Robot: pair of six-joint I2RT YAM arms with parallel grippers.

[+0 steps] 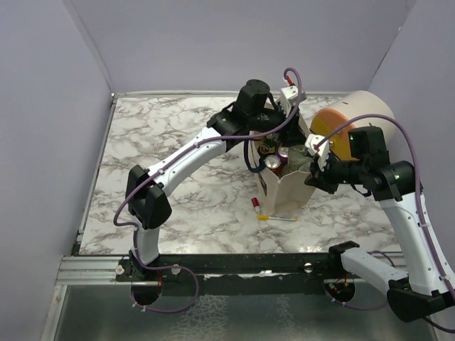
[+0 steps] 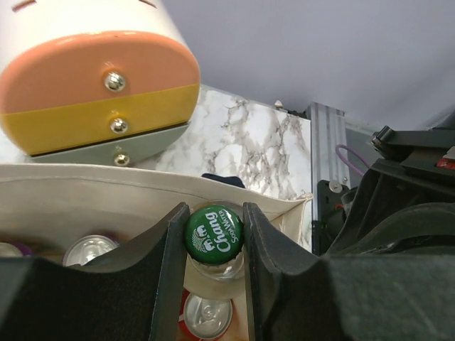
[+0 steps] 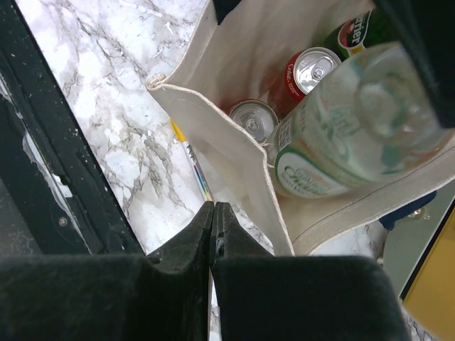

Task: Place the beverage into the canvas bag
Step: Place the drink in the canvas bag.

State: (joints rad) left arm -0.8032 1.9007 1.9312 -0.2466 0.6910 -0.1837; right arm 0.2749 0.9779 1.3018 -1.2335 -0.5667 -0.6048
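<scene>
The beverage is a clear glass bottle [image 3: 348, 135] with a green Chang cap [image 2: 214, 231]. My left gripper [image 2: 215, 213] is shut on its cap end and holds it in the open mouth of the beige canvas bag [image 1: 288, 192]. In the bag under it lie a red can [image 3: 313, 71], a silver-topped can [image 3: 254, 119] and a green bottle [image 3: 355, 32]. My right gripper [image 3: 213, 206] is shut with nothing between its fingers, just outside the bag's near wall [image 3: 234, 135]. From above, the left gripper [image 1: 274, 138] is over the bag and the right gripper [image 1: 313, 174] is at its right side.
A big cream-and-orange cylindrical container [image 1: 348, 124] lies right behind the bag. A striped pen [image 3: 190, 160] and a small red-capped item [image 1: 255, 205] lie on the marble in front of the bag. The black rail [image 1: 227, 264] runs along the near edge.
</scene>
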